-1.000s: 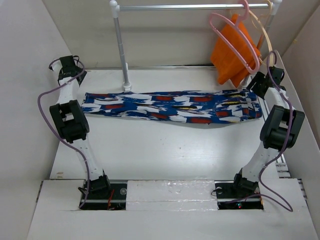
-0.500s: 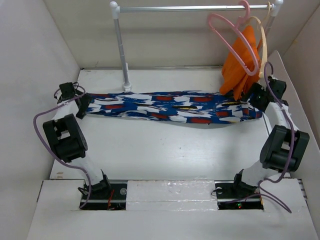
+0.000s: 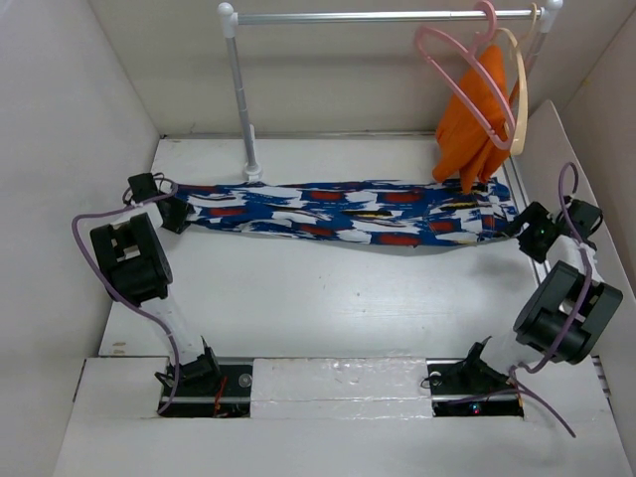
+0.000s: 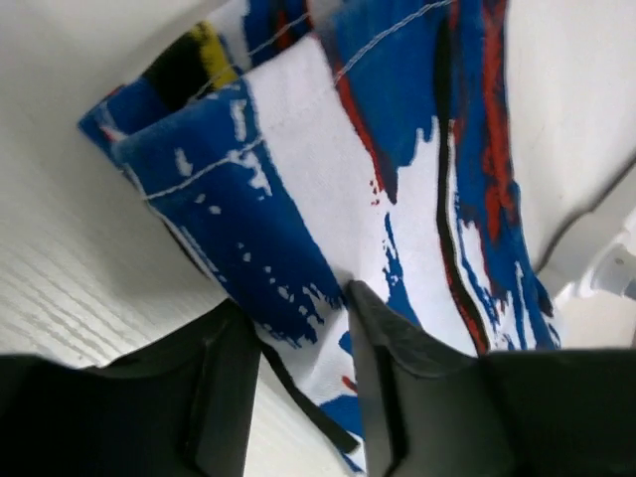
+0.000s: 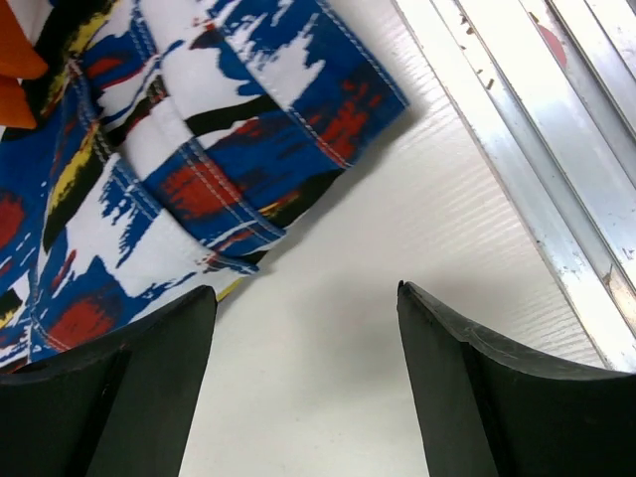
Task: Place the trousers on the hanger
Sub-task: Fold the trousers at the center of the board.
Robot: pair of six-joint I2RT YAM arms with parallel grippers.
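Showing the scene from above, the trousers (image 3: 348, 214) lie flat in a long strip across the desk (image 3: 328, 298), well below the rail (image 3: 378, 16). The pink hanger (image 3: 463, 87) hangs on that rail at the far right, empty, beside an orange cloth (image 3: 477, 129) on a cream hanger (image 3: 521, 89). The left claw (image 3: 174, 214) sits at the left end of the trousers. The right claw (image 3: 527, 231) sits just beside their right end.

The left wrist view shows the left claw (image 4: 295, 298) narrowed around the hem. Patterned cloth lies between its two dark fingers (image 4: 383, 378), and one tip touches the cloth. Whether the pinch is firm cannot be told.

The right wrist view shows the right claw (image 5: 303, 293) spread wide and holding nothing. Bare desk shows between its fingers. The waist corner of the trousers (image 5: 199, 149) lies ahead and to the left of the gap, near but apart.

Judging from this, the step in hand is the pick-up, one claw at each end, and nothing is on the hanger yet. The next move seems to call for the right claw to slide left until the waist corner is between its fingers, then clench. After that, both ends would need lifting together so the soft cloth does not sag or slip on the way to the rail.
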